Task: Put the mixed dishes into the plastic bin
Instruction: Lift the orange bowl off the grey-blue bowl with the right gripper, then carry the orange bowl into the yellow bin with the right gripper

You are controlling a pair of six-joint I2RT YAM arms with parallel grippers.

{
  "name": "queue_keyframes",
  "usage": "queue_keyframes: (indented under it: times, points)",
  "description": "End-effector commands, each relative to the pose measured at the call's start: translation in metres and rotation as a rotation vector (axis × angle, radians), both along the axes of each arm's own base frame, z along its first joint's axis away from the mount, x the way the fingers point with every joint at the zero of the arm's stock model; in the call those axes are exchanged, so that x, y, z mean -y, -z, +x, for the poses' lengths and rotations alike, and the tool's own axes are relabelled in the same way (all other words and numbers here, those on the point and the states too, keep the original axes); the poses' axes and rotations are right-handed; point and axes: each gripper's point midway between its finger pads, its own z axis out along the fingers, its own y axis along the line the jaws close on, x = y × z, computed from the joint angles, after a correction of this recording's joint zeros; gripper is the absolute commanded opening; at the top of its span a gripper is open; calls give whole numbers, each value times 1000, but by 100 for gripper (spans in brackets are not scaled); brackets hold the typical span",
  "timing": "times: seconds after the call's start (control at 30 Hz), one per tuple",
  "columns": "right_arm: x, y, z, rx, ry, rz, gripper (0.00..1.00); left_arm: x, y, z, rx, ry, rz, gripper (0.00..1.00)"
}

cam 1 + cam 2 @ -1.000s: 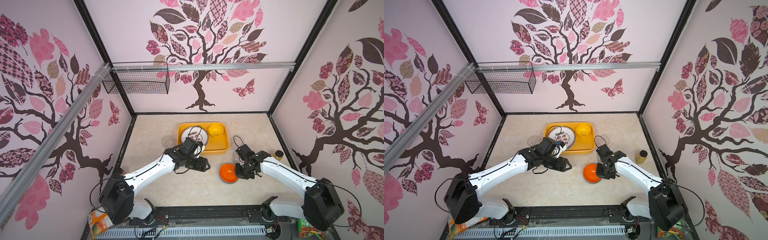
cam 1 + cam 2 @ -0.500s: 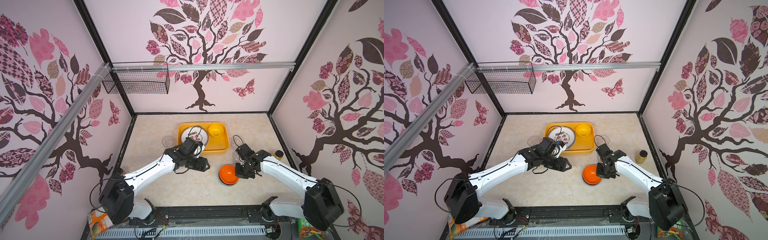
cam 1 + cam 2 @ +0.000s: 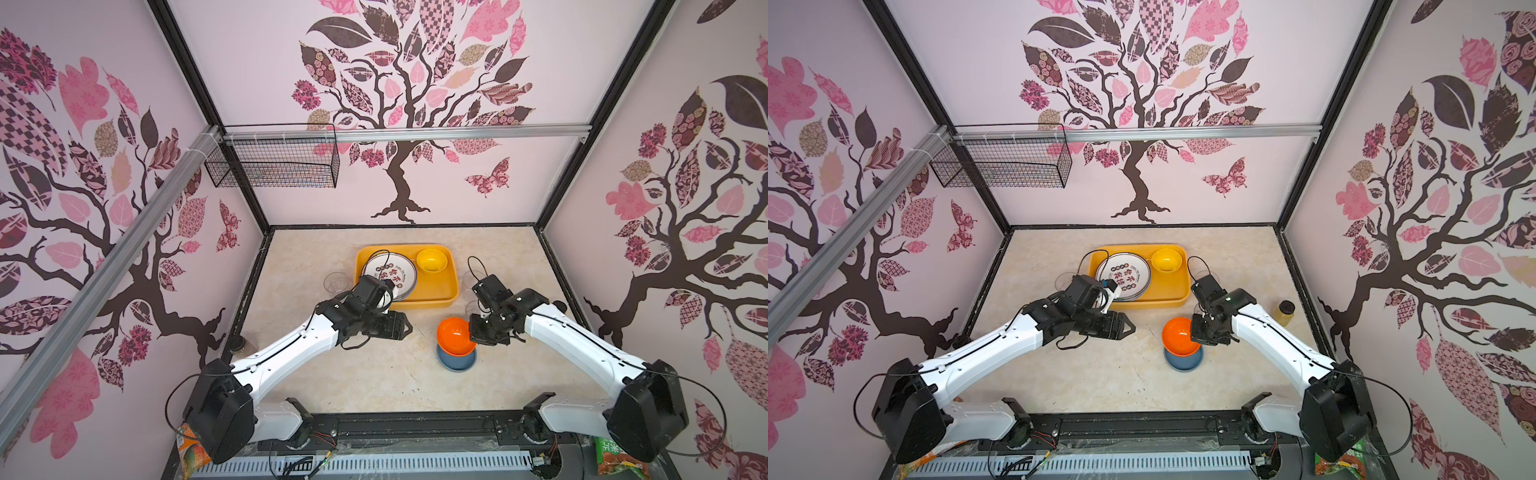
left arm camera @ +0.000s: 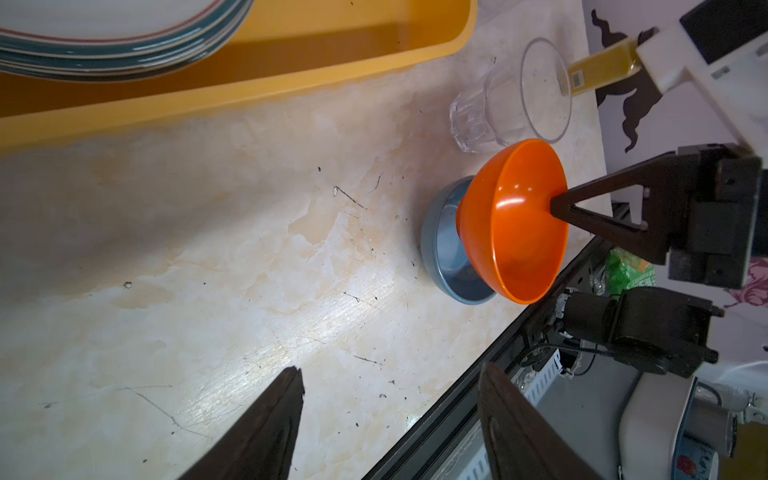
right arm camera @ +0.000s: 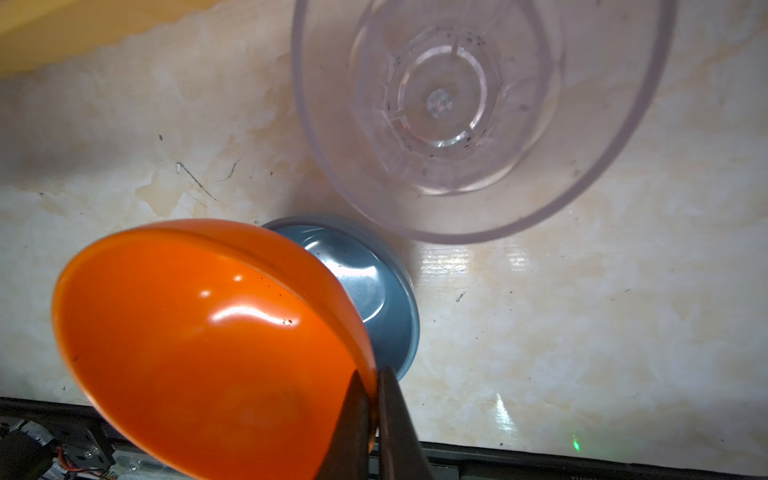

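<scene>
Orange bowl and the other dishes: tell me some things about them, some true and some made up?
1. The right gripper pinches the rim of the round orange plastic bowl. True.
2. The orange bowl sits level inside the round blue bowl. False: it tilts above it.
3. The left gripper holds the clear plastic tumbler. False: its jaws are open and empty; the tumbler stands on the table.
4. The small yellow bowl lies in the shallow yellow-orange plastic bin beside the stacked white plates. True.

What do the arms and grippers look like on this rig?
Left arm and right arm: white link shells, black joint housings, thin black cables looping off the wrists. Left gripper and right gripper: black, with dark tapered triangular fingers.
</scene>
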Motion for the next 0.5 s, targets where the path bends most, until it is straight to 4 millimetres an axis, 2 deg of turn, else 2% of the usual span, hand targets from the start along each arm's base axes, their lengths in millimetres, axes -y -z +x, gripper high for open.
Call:
queue_keyframes:
  times: [0.0, 0.47]
  points:
    - [-4, -22, 10, 44, -29, 0, 2, -13, -2, 7, 18, -75, -31, 70]
    - [-34, -61, 75, 168, -64, 24, 2, -48, -20, 18, 89, -224, 0, 73]
